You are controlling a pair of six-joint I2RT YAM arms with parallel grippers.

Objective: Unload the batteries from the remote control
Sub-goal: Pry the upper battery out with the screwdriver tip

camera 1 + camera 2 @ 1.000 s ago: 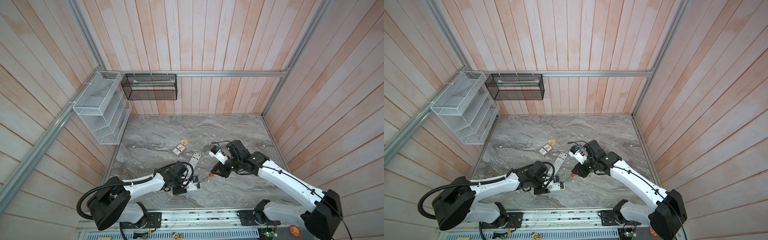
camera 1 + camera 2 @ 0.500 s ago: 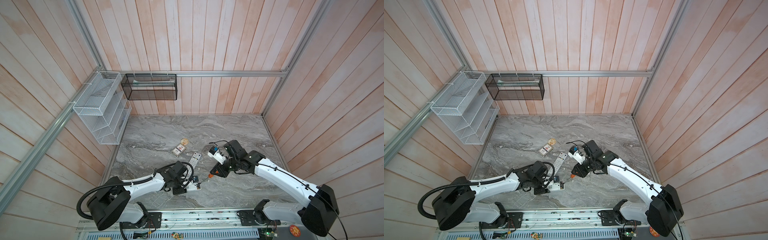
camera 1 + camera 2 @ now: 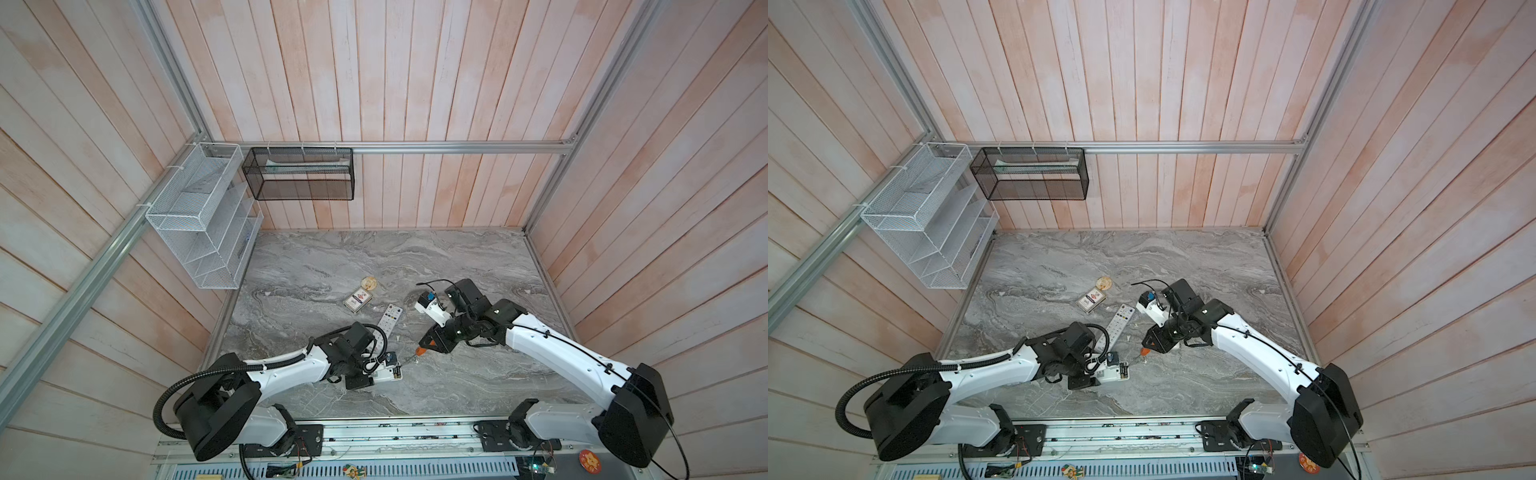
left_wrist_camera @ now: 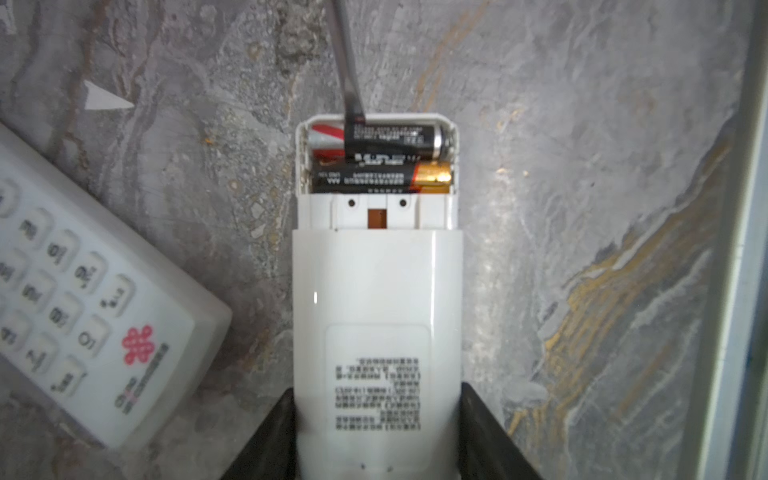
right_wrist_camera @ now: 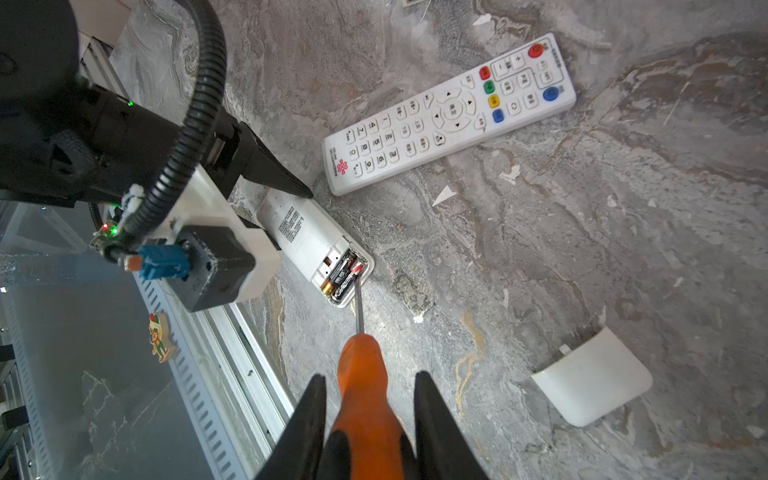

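We pin the white remote (image 4: 376,291) face down on the table (image 5: 623,208) with our left claw (image 4: 377,390), jaws half spread and pressed against its sides, so the open battery bay faces up and cannot slide. Our right claw (image 5: 370,376) is closed narrowly on the screwdriver (image 5: 360,357), whose tip reaches into the bay, likely to pry. Both batteries (image 4: 380,176) sit inside; the cover (image 5: 592,378) lies well apart, a second remote (image 5: 449,114) just beside.
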